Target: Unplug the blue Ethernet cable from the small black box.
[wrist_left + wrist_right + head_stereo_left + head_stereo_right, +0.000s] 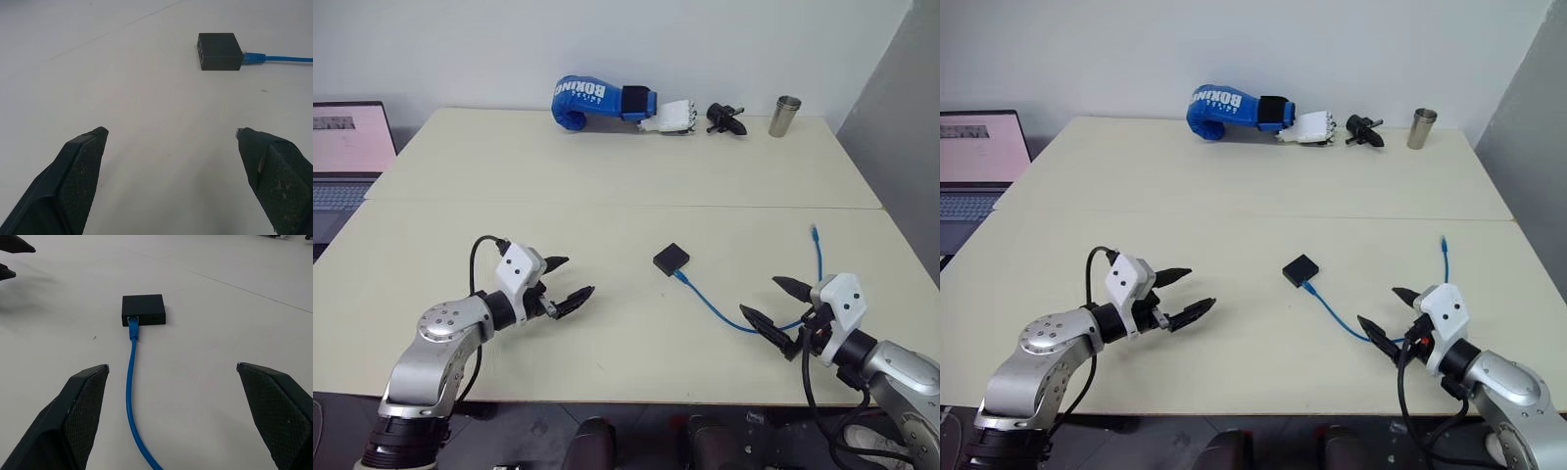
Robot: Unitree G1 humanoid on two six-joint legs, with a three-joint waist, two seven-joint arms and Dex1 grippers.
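The small black box lies flat near the middle of the cream table. The blue Ethernet cable is plugged into the side of the box that faces my right arm. From there it curves toward my right arm, passes under my right gripper and ends with a free plug farther back. My left gripper hovers open to the left of the box, well apart from it. My right gripper hangs open over the cable's bend. Both wrist views show the box ahead between wide-spread fingers.
Along the far edge lie a blue boxing glove, a white robot hand, a black spiky gadget and a metal cup. A laptop stands off the table's left side. A seam crosses the tabletop.
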